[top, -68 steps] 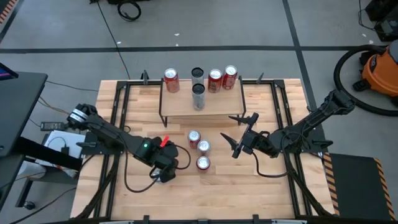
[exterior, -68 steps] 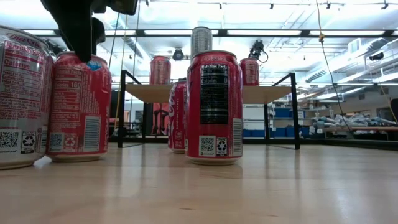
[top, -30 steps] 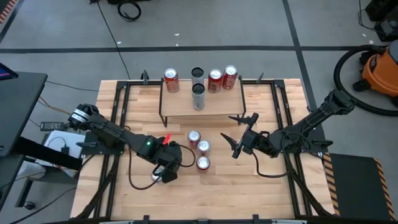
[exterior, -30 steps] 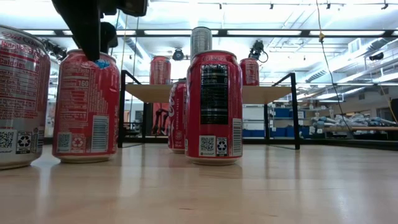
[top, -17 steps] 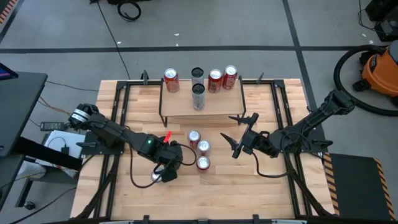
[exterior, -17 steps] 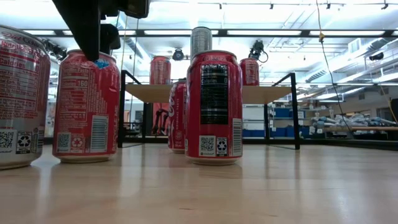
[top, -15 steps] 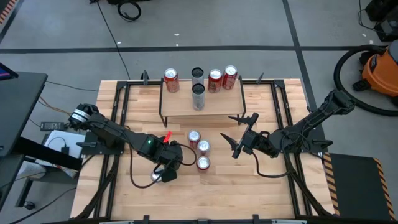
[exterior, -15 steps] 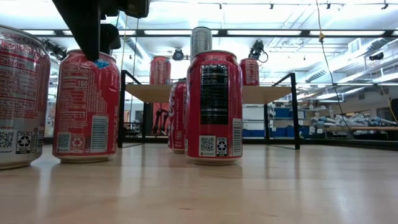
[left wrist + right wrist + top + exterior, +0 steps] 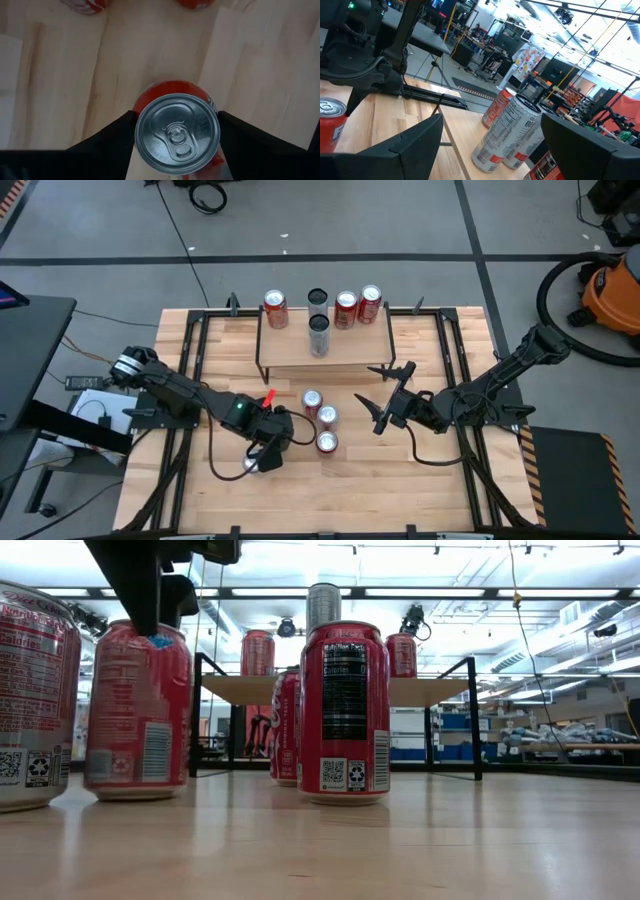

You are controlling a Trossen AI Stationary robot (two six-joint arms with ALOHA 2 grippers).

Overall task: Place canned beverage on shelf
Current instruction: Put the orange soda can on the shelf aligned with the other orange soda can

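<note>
My left gripper (image 9: 262, 456) points down over a red can (image 9: 138, 710), whose silver top (image 9: 176, 133) lies between its two fingers, and is shut on it. My right gripper (image 9: 384, 392) is open and empty at mid-table, right of three more red cans (image 9: 325, 420). In its own view (image 9: 490, 150) it faces the cans on the shelf. The shelf (image 9: 290, 348) stands at the far side on thin black legs, with several cans standing on its wooden top. My left gripper pinches the can's upper wall just below the top rim (image 9: 136, 125) between its two fingers, one on each side. The fingers (image 9: 135, 590) come from above, pointing down. The can stands upright, its base at tabletop level.
Another can (image 9: 30, 700) stands close beside the held one, toward the table's near left (image 9: 249, 464). Black frame rails (image 9: 190, 350) run along both sides of the table. Bare tabletop (image 9: 400, 480) lies at the near right.
The can in my left gripper is in motion. It was sharp in the low view before and shows smeared there now, at about the same place. My right gripper has kept still.
</note>
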